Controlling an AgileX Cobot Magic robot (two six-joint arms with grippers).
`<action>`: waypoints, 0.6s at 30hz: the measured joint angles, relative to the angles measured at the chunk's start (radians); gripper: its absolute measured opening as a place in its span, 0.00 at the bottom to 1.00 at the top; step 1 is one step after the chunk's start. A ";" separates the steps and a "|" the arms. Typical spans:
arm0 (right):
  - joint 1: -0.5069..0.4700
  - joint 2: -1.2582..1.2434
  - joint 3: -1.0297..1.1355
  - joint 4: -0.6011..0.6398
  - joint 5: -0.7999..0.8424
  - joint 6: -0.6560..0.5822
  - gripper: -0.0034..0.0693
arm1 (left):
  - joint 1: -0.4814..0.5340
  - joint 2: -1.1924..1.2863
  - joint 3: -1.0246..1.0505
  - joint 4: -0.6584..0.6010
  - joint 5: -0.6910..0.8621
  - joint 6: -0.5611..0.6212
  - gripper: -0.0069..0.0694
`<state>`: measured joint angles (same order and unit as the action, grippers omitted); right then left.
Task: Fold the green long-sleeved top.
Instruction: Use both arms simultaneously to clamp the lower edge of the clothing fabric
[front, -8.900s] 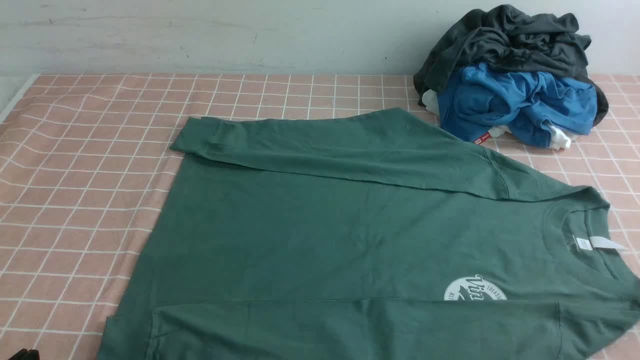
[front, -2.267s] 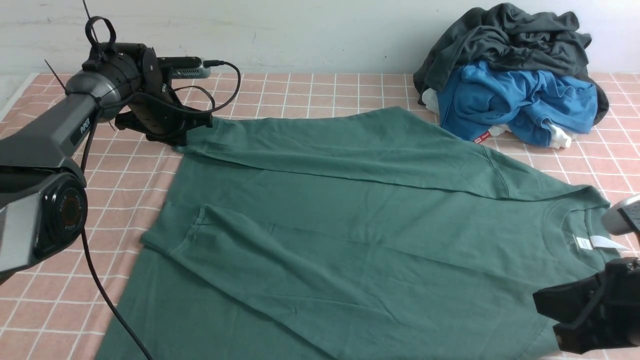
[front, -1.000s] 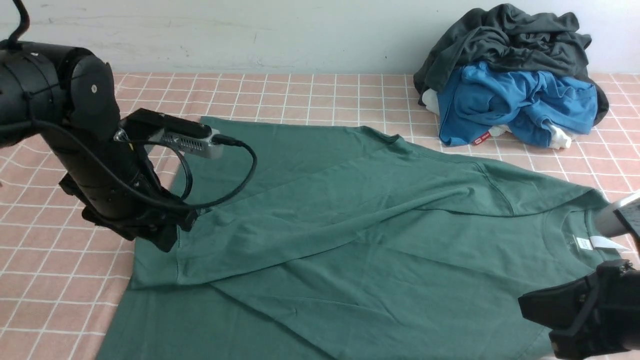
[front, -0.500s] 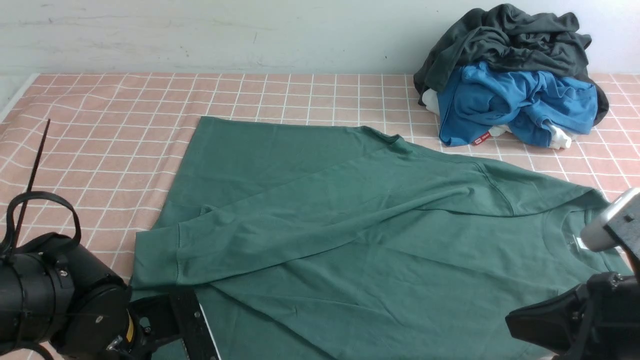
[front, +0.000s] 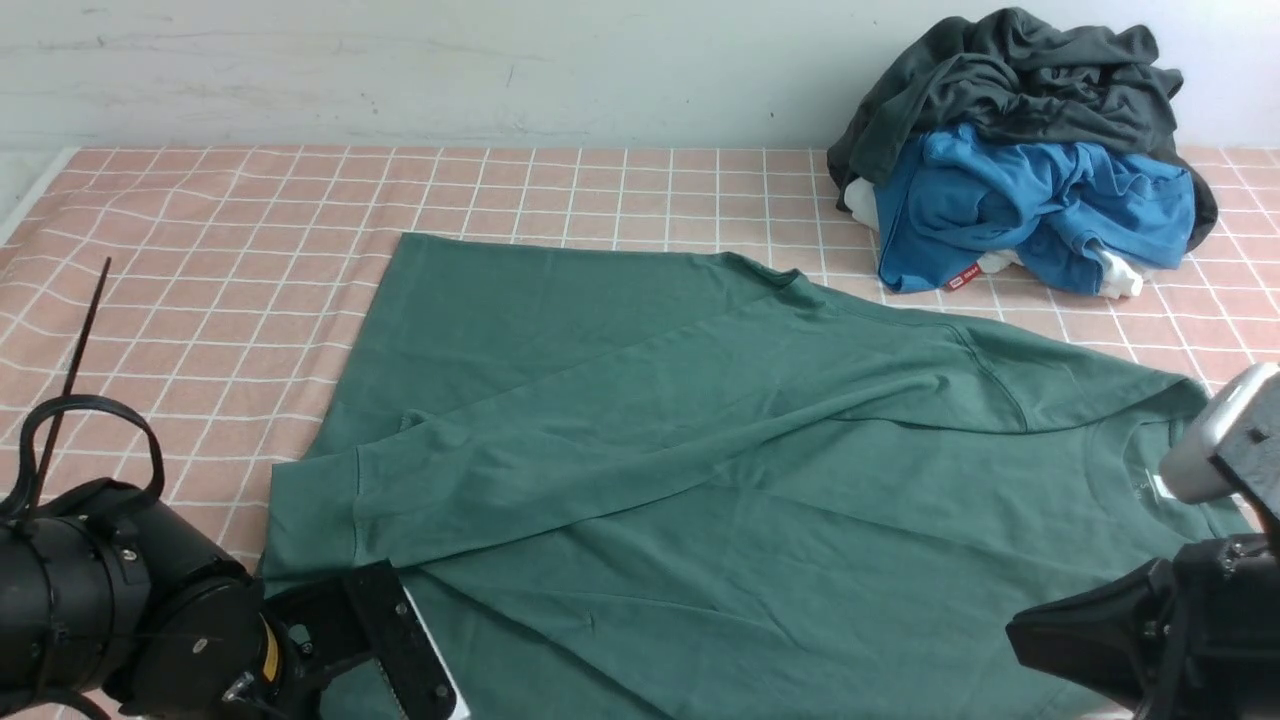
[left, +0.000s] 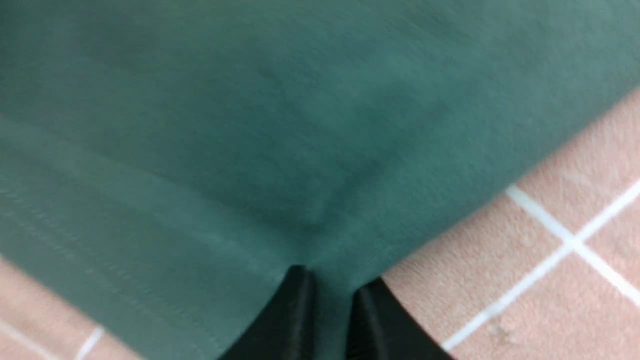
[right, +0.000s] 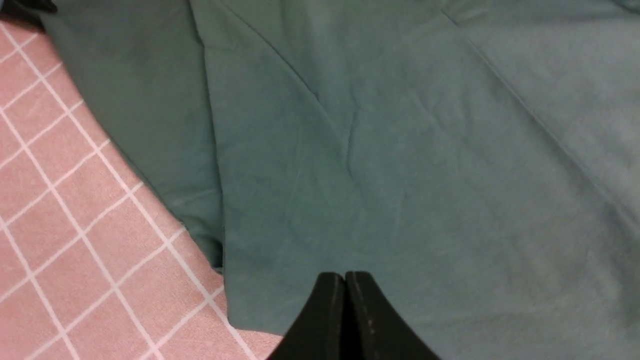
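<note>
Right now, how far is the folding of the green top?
Done: both sleeves lie across the green top. In hand: the left gripper seems to pinch its edge; the right gripper is shut over the cloth. Left: folding the body, which lies flat.

A pale, scuffed grey-white painted wall (front: 400, 70) runs across 12 o'clock. Below it the table (front: 200, 250), covered in salmon-pink cloth with a white grid, lies wrinkled toward 9 o'clock under even light.

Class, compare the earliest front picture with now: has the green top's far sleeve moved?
Yes. The green top's far sleeve swung toward the camera; its cuff lies farther from the wall.
</note>
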<state>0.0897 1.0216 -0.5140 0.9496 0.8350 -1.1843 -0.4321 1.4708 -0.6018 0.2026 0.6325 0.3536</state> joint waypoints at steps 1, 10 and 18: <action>0.000 -0.003 0.000 -0.001 0.000 -0.010 0.03 | 0.000 0.000 -0.005 0.000 0.003 -0.007 0.17; 0.001 0.003 -0.117 -0.398 0.000 0.157 0.08 | 0.002 -0.124 -0.193 0.059 0.174 -0.295 0.10; 0.182 0.262 -0.150 -0.955 0.015 0.311 0.44 | 0.003 -0.126 -0.196 0.023 0.176 -0.310 0.10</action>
<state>0.2718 1.2839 -0.6638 -0.0052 0.8498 -0.8730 -0.4289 1.3444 -0.7978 0.2261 0.8087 0.0437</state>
